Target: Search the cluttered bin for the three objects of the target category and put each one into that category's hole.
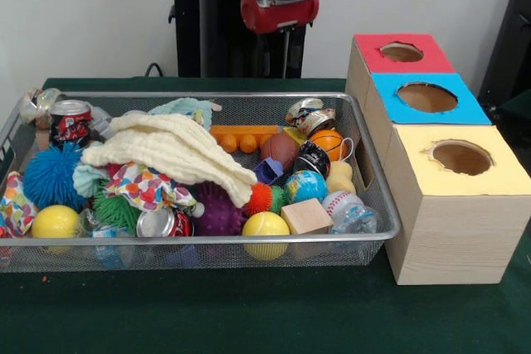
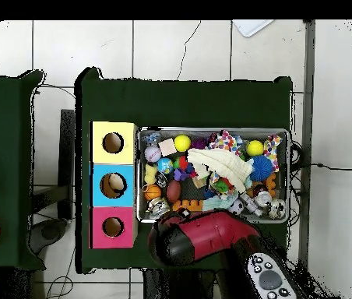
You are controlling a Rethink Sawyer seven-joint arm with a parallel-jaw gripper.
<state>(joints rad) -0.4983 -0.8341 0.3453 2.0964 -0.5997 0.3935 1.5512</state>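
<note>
The wire mesh bin (image 1: 207, 241) sits on the green table, full of clutter; it also shows in the overhead view (image 2: 210, 129). A pale yellow soft toy (image 1: 340, 177) lies by the bin's right wall, and a pale teal plush (image 1: 187, 107) lies at the far side. The tan-brown teddy bear is hidden. The red-topped box's round hole (image 1: 401, 52) is the farthest of three holes and also shows from above (image 2: 113, 226). My gripper (image 1: 286, 55) hangs behind the bin's far rim, apart from everything. In the overhead view the red arm (image 2: 206, 236) hides it.
A blue-topped box (image 1: 426, 97) and a yellow-topped box (image 1: 461, 157) stand in line with the red one, right of the bin. The bin holds a cream cloth (image 1: 178, 151), a blue spiky ball (image 1: 51, 176), yellow balls (image 1: 265, 225), cans (image 1: 70, 119) and a wooden block (image 1: 305, 215).
</note>
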